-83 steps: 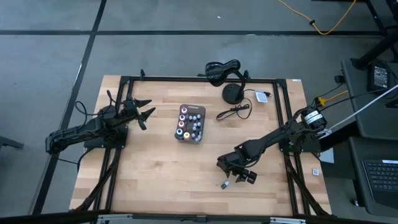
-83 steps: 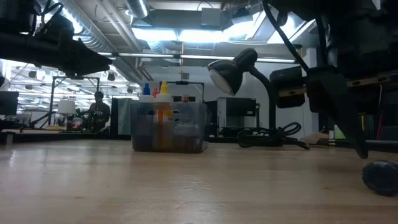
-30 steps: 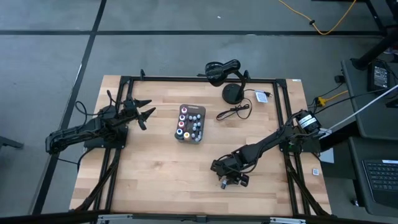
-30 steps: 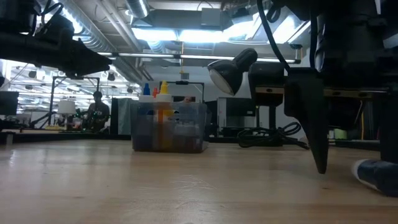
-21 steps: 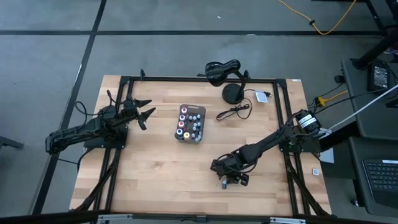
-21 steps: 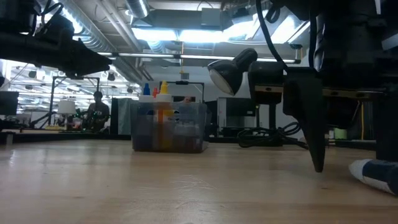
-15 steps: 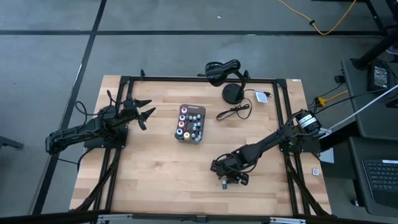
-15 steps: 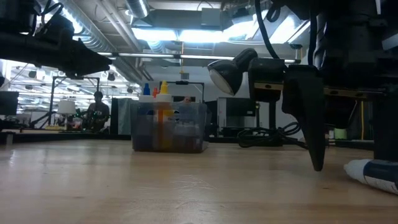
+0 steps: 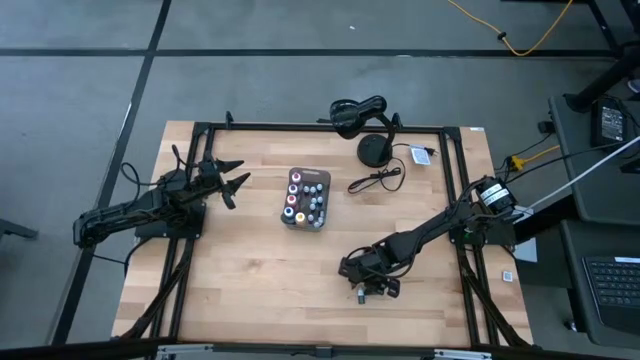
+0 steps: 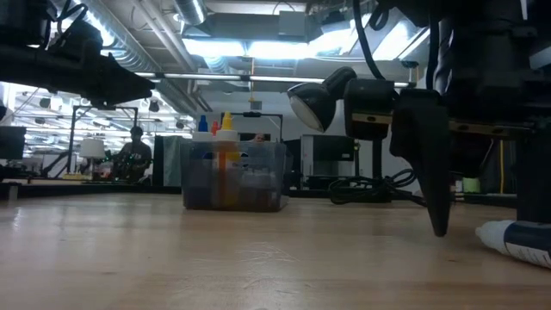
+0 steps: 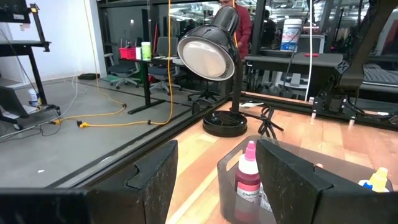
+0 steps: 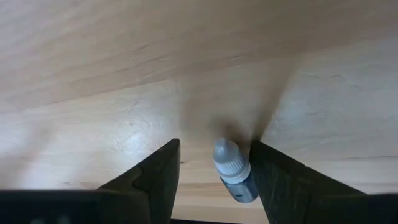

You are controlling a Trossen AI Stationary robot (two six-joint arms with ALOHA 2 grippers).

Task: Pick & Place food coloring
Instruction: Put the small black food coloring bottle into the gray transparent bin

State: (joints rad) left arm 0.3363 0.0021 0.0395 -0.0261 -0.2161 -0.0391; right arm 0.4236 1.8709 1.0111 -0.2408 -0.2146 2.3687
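Pincers both spread: right pincer (image 12: 213, 180) straddles a lying white-capped bottle (image 12: 232, 169) near the tabletop's (image 9: 250, 280) front edge, ungripped; left pincer (image 9: 232, 176) hovers left.

Hardly any text, label or number is legible.

The small white-capped dropper bottle (image 10: 519, 239) lying on the table was cut off by the low view's edge, and its lower body (image 12: 241, 186) was outside that view.

White-capped food coloring bottle (image 12: 233, 169) lies on its side.
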